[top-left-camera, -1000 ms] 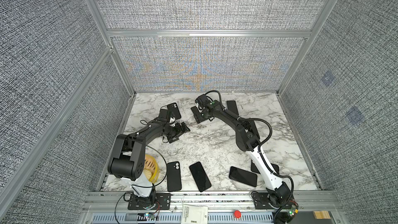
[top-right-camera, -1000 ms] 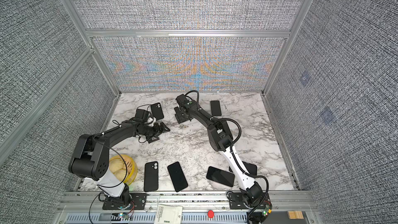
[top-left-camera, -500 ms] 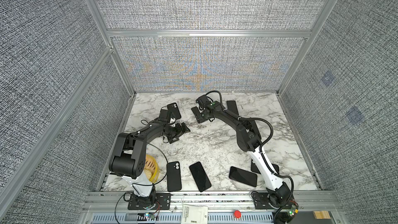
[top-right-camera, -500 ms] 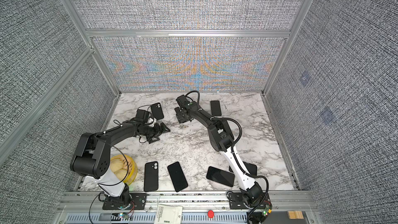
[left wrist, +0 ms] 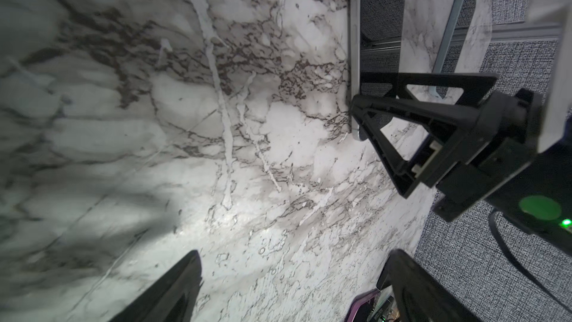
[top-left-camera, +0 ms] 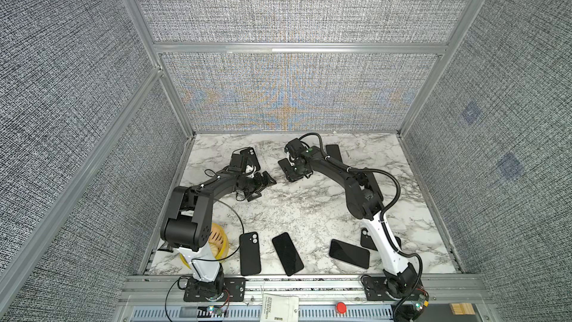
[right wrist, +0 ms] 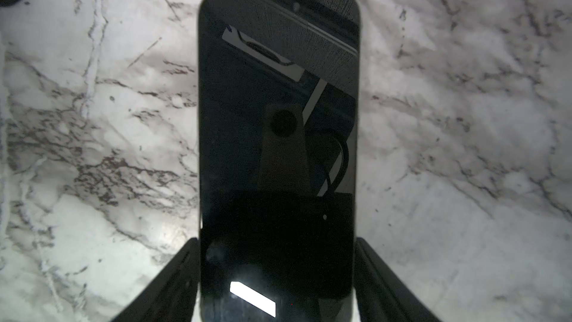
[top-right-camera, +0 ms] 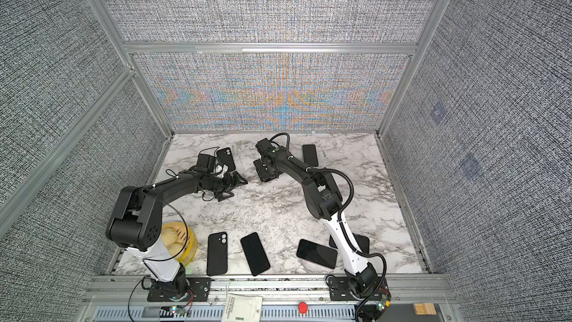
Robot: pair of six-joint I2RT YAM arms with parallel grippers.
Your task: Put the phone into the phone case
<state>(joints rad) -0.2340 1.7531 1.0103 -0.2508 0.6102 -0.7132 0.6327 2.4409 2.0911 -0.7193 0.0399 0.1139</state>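
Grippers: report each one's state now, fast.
Left gripper: open, holding nothing.
Right gripper: fingers on either side of the phone, close to its edges; whether it grips cannot be told.

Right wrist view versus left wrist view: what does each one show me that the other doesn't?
Only right wrist: most of the screen of the black glossy phone, face up, with the fingers of the right end effector against both long edges. Only left wrist: the open, empty left end effector, the grey fabric wall, and the right end effector seen from outside. Both: the white marble tabletop and that phone, edge-on in the left wrist view.
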